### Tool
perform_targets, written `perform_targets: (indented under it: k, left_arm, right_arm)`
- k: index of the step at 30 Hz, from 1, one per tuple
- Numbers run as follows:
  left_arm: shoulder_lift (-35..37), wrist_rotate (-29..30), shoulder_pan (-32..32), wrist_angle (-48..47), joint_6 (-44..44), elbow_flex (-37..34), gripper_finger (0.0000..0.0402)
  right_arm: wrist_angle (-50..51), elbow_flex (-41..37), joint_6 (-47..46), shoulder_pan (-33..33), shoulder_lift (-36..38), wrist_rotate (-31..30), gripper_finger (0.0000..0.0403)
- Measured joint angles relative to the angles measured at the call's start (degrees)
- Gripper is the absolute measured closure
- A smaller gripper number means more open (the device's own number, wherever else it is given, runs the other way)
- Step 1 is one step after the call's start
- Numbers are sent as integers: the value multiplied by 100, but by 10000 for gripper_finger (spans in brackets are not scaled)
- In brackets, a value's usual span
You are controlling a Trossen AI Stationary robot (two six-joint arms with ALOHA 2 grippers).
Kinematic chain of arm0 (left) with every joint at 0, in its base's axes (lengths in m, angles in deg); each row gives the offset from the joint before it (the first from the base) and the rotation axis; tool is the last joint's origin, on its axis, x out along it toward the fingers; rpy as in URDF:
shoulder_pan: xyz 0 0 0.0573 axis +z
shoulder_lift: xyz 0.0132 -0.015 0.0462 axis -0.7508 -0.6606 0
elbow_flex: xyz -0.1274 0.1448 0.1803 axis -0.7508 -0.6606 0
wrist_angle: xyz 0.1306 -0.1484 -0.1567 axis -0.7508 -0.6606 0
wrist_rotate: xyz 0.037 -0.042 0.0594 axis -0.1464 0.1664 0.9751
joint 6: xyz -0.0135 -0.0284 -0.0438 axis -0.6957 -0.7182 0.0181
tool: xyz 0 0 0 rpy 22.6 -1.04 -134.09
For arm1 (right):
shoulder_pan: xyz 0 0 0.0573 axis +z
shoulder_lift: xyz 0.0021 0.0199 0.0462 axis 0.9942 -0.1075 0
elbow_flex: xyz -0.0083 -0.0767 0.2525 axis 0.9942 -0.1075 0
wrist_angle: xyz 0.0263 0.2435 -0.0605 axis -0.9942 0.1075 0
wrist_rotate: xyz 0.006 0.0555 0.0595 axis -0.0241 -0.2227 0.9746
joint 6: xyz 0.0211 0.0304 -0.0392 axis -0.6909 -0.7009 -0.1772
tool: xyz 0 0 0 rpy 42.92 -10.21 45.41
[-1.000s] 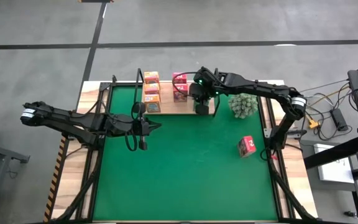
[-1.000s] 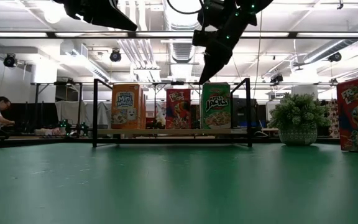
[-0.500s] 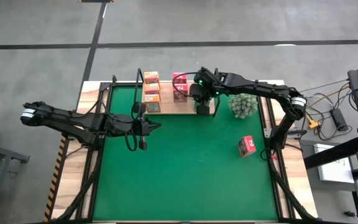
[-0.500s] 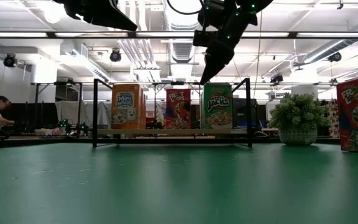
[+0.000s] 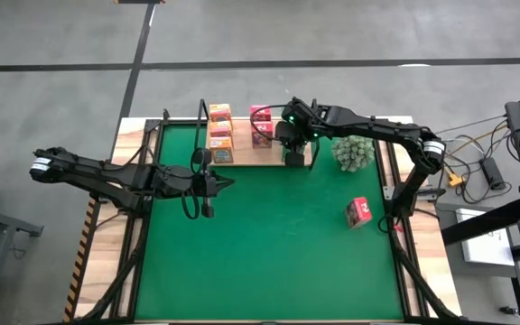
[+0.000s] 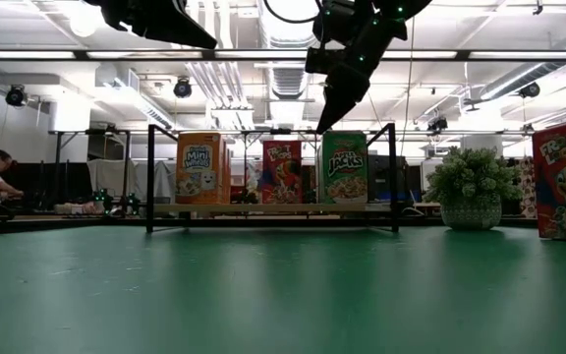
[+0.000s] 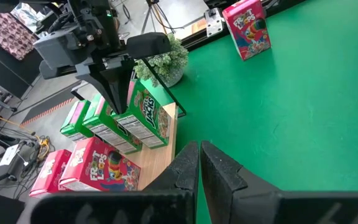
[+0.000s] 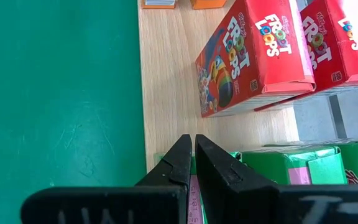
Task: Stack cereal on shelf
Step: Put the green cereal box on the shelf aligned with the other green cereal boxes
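The clenched right end effector [image 5: 292, 152] hung above the shelf's [image 5: 258, 160] green boxes [image 7: 143, 119]; 2 pink boxes [image 5: 358, 212] stood nearer it than the clenched left end effector [image 5: 228, 183].

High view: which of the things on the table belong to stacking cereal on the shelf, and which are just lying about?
Part of the job:
- shelf
- orange boxes, pink boxes and green boxes on the shelf
- loose pink box on the mat
- right pincer, shut, above the green boxes
- left pincer, shut, over the mat

Lying about:
- plant
- green mat
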Motion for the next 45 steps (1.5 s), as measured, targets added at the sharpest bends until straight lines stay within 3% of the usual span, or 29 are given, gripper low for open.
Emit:
perform_targets:
  k: [21,33,45]
  left_arm:
    - [0,0,1,0,0,0,402]
    - [0,0,-1,2,0,0,402]
    - [0,0,-1,2,0,0,402]
  right_arm:
    - [75,0,0,0,9,-144,390]
    - [1324,659,-544,-38,205,-139,390]
    - [1245,546,-493,-39,-49,-450,390]
